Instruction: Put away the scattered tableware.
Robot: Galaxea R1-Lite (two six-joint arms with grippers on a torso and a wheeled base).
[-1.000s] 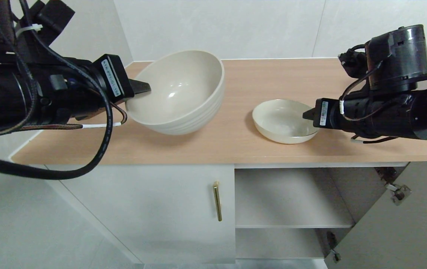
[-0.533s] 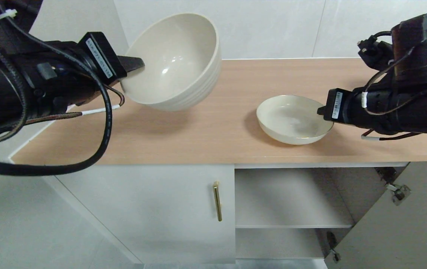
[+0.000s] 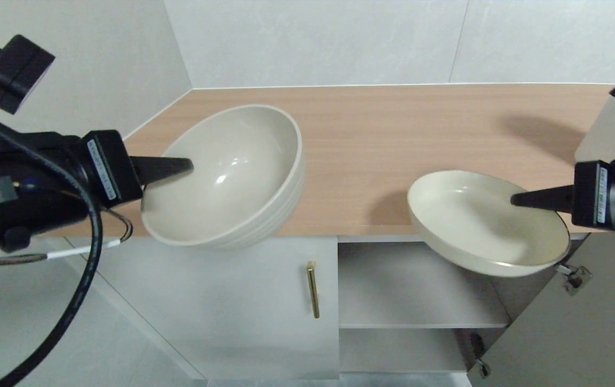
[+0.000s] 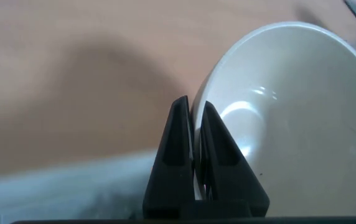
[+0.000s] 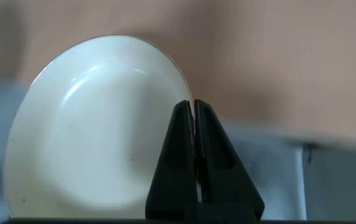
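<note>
A deep cream bowl (image 3: pixel 232 172) hangs in the air over the counter's front edge, left of centre. My left gripper (image 3: pixel 178 165) is shut on its rim, one finger inside the bowl (image 4: pixel 290 124) and one outside, as the left gripper (image 4: pixel 193 115) also shows in the wrist view. A shallow cream plate (image 3: pixel 479 226) is held tilted above the open cupboard at the right. My right gripper (image 3: pixel 522 200) is shut on the plate's rim; the plate (image 5: pixel 97 124) and the right gripper (image 5: pixel 193 115) appear close up in the right wrist view.
The wooden counter (image 3: pixel 393 123) runs along a white tiled wall. Below it, the left cupboard door with a brass handle (image 3: pixel 313 289) is closed. The right compartment stands open with a shelf (image 3: pixel 420 301) inside, its door (image 3: pixel 581 322) swung out to the right.
Both arms pulled back toward me. The deep bowl came down and forward over the counter's edge. The plate was lifted off the counter and now hangs in front of the open cupboard.
</note>
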